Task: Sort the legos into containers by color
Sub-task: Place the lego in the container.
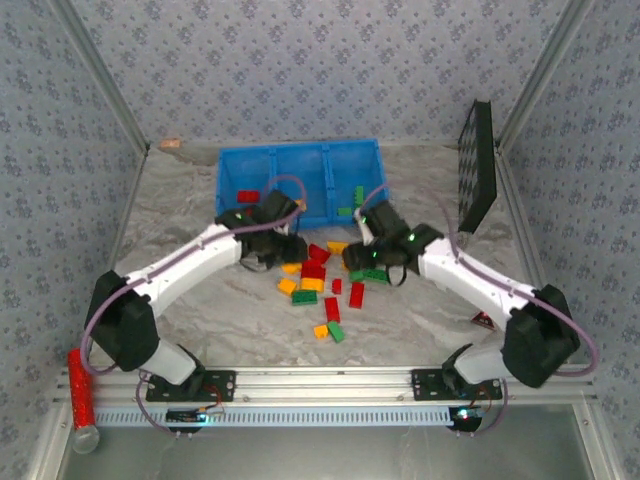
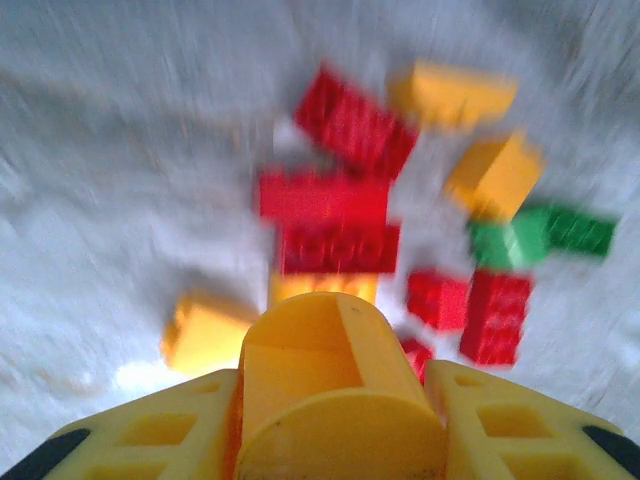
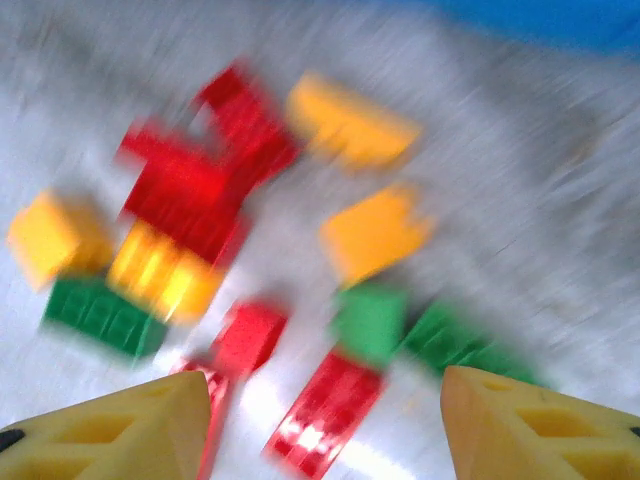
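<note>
Top: legos heaped between my left gripper and right gripper; containers just beyond on the far side, open table near. Left wrist: my jaws are clamped on a yellow lego, heap ahead. Right wrist: jaws apart and empty; long red lego dead ahead, axis skewed to the gap.

Both arms are reaching inward over the worktop, with the left gripper and right gripper hovering at either side of the scattered legos, near the blue containers.
</note>
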Available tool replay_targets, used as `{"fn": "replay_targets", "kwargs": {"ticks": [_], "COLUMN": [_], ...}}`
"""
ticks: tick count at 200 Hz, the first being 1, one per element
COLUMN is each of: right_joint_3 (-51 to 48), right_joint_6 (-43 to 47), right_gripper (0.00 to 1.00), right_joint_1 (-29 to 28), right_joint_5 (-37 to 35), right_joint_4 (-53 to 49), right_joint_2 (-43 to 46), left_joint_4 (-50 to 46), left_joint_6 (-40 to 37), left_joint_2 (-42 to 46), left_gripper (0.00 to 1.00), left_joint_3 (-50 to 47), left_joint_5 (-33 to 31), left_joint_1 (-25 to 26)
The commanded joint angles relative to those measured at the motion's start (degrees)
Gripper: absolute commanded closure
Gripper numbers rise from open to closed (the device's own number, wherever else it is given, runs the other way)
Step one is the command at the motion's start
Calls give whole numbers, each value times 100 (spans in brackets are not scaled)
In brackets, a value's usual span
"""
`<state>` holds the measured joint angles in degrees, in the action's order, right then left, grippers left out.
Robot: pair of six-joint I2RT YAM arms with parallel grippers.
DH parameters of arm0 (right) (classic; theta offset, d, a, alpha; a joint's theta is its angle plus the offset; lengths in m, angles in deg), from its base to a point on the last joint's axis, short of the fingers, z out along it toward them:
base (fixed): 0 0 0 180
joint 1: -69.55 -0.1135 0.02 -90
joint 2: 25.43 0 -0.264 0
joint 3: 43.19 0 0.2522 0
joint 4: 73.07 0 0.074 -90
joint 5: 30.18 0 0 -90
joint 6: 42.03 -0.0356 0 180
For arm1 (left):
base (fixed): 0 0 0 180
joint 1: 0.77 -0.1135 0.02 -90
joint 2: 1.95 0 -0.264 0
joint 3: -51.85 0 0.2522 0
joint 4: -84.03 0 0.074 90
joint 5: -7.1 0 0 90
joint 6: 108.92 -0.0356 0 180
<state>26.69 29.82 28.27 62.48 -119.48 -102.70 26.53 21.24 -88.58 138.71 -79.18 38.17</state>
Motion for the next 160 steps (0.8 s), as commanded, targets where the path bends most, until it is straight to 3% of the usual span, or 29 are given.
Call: {"fn": "replay_targets", "kwargs": {"ticks": [1, 27, 48, 79, 114, 160], "right_joint_3": [-525, -1071, -1444, -1726, -1642, -1693], "right_joint_6": [-974, -1533, -1370, -1121, -1146, -1117], "right_gripper": [31, 28, 26, 25, 25, 26], "right_joint_1": [-879, -1830, -2353, -2674, -2931, -3037], "right_joint_5": [51, -475, -910, -1010, -1044, -1098], "right_joint_4": [-266, -22, 95, 322, 520, 843], "right_joint_2": [444, 880, 945, 722, 393, 98], "left_joint_4": [-219, 260, 446, 685, 236, 153], "left_joint_6": [-998, -1332, -1553, -1486, -1433, -1210], "left_joint_2": [-496, -1243, -2010, -3234, -4376, -4847], "left_gripper": [73, 74, 75, 76, 77, 78], "left_joint_3": [931, 1778, 2634, 3905, 5229, 5461], "left_joint_5": [-249, -132, -337, -457, -362, -278], "left_joint_1": [-322, -706, -890, -993, -1029, -1055]}}
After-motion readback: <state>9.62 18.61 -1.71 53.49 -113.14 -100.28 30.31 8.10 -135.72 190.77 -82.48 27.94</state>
